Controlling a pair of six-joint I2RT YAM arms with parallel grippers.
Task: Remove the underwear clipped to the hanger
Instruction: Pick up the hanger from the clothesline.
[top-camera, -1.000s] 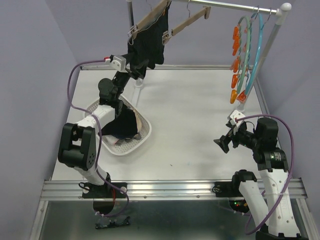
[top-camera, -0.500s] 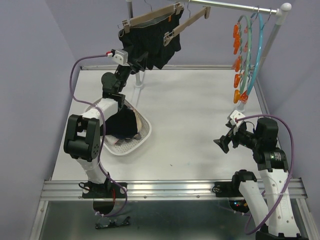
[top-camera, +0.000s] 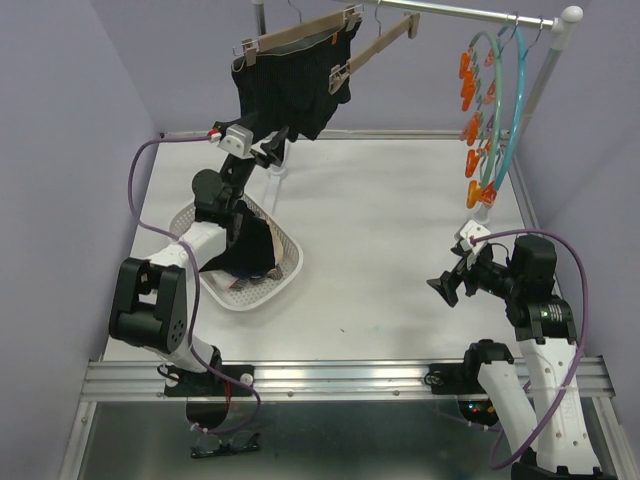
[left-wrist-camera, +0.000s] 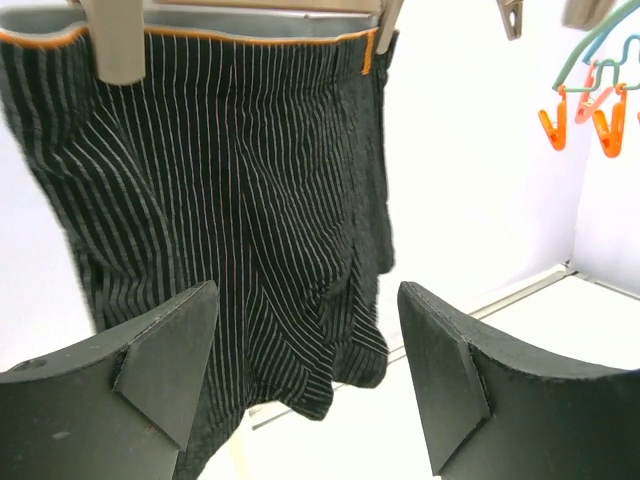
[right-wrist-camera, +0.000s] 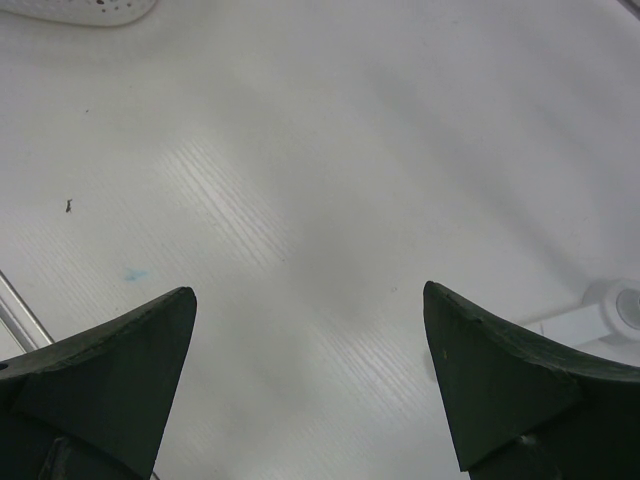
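Here, at upper centre of the overhead view, the striped black underwear (top-camera: 290, 85) hangs clipped to a wooden hanger (top-camera: 300, 30) on the rail (top-camera: 470, 12). The left gripper (top-camera: 272, 150), jaws wide apart and empty, sits close by the hem; the right gripper (top-camera: 440, 287), equally wide and empty, hovers over the table (top-camera: 400, 220) at lower right. Likely hazards: a pinch on the hem alone may slip, and a hard pull may swing or unhook the hanger before the clips (left-wrist-camera: 120, 50) release.
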